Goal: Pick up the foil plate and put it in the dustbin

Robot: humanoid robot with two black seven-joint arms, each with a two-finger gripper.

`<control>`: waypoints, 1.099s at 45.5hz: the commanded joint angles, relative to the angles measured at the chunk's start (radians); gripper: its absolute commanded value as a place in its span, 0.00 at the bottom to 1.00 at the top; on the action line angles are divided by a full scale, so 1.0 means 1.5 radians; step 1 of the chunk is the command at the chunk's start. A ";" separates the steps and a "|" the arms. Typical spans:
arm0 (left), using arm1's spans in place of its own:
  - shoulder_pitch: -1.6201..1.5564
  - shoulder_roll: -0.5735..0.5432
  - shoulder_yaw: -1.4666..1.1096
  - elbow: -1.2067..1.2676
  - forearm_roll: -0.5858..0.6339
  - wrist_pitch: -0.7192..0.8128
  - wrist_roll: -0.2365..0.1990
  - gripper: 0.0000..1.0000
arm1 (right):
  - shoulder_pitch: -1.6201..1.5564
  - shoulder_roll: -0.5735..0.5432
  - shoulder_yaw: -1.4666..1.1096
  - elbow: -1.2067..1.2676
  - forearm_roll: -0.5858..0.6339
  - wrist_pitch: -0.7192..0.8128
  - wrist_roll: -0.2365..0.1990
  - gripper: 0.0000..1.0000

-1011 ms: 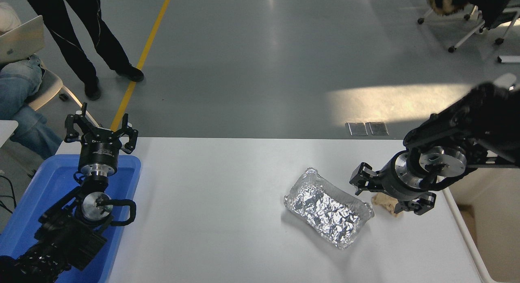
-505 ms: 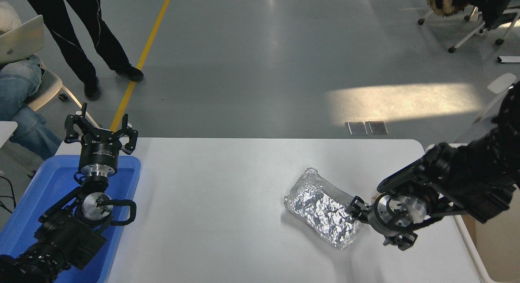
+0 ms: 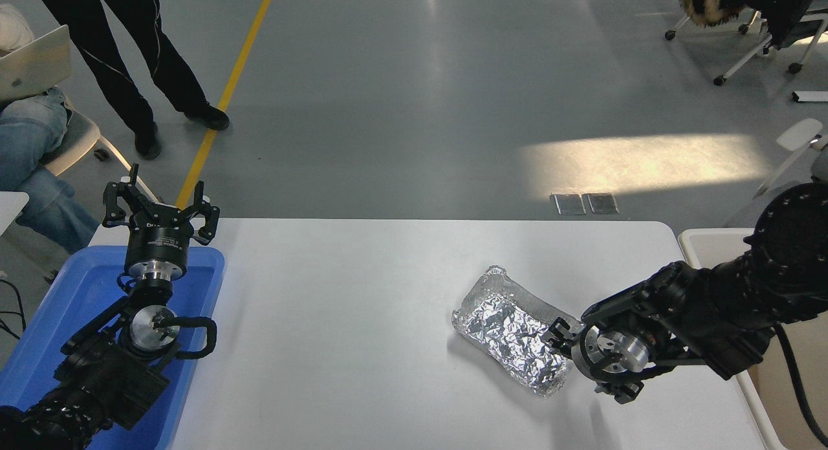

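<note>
The foil plate (image 3: pixel 514 330) lies on the white worktop (image 3: pixel 336 308), right of its middle, skewed so that its long axis runs from upper left to lower right; it is judged very light, thin and easily dented, its crinkled skin offering some bite but its walls likely to fold under a hard pinch; the raised rim at the near right end is judged the best place to be taken, one finger inside and one outside, with gentle force, since a pull at a single corner could tilt or tear it.

The right tool (image 3: pixel 561 348) is set against that right end of the plate, low over the worktop; it is still spread, not yet pinching the rim. The left tool (image 3: pixel 160 204) is parked with fingers spread above the blue tray (image 3: pixel 45 346) at the lower left. Part of the dustbin (image 3: pixel 708 246) is seen at the right edge, beyond the arm.

Against the frame half a second ago, the right tool has been brought lower and slightly leftward, closer into the plate's end; a second ago it was held higher, above a tan paper ball now hidden; the plate has scarcely been shifted.
</note>
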 commanded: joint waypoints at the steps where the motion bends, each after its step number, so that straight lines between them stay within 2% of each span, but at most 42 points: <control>1: 0.000 0.000 0.000 0.000 0.000 0.000 0.000 0.99 | -0.028 0.005 0.019 -0.038 -0.016 0.003 0.000 0.53; 3: -0.001 0.000 0.000 0.000 0.000 0.001 0.000 0.99 | -0.031 0.006 0.021 -0.040 -0.018 0.005 0.000 0.40; 4: 0.000 0.000 0.000 0.000 0.000 0.000 0.000 0.99 | -0.034 0.008 0.021 -0.040 -0.019 0.006 0.000 0.29; 10: -0.001 0.000 0.000 0.000 0.000 0.000 0.000 0.99 | -0.039 0.013 0.021 -0.047 -0.020 0.006 0.000 0.02; 11: -0.001 0.000 0.000 0.000 0.000 0.000 0.000 0.99 | -0.039 0.013 0.020 -0.048 -0.021 0.007 -0.001 0.00; 27: -0.001 0.000 0.000 0.000 0.000 0.000 0.000 0.99 | -0.012 0.012 0.020 -0.032 -0.029 0.011 -0.001 0.00; 32: -0.001 0.000 0.000 0.000 0.000 0.000 0.000 0.99 | 0.023 0.002 0.019 0.021 -0.042 0.011 -0.001 0.00; 41: -0.001 0.000 0.000 0.000 0.000 0.000 0.000 0.99 | 0.178 -0.081 0.019 0.204 -0.107 0.019 -0.001 0.00; 50: 0.000 0.000 0.000 0.000 0.000 0.000 0.000 0.99 | 0.377 -0.152 -0.013 0.346 -0.112 0.100 -0.003 0.00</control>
